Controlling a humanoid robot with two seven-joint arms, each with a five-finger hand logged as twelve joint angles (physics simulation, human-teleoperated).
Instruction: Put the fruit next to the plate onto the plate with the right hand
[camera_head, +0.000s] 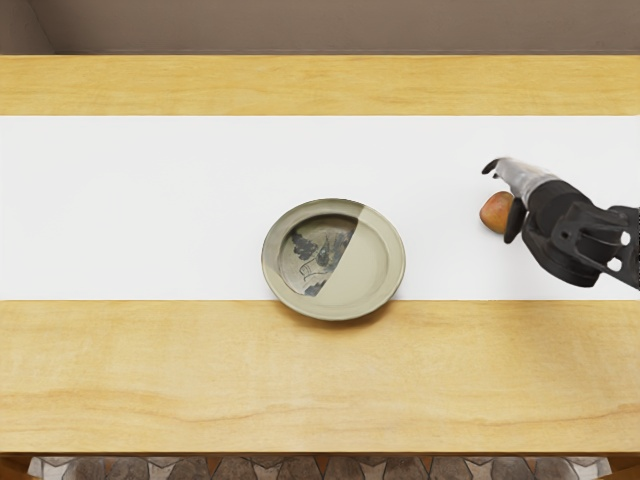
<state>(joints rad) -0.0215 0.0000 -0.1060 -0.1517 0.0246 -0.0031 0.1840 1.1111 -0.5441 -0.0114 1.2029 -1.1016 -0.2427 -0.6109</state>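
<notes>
Fruit (494, 212) lies on the white cloth (150, 200) well right of the plate (392, 262), not on it; we see no clear long axis. The right hand (537, 205), farther right of the plate again, is just beside the fruit, fingers spread loosely around it, and we judge nothing gripped yet. The fruit sits on the hand's plate-ward side, so closing, then carrying left, seems due.
</notes>
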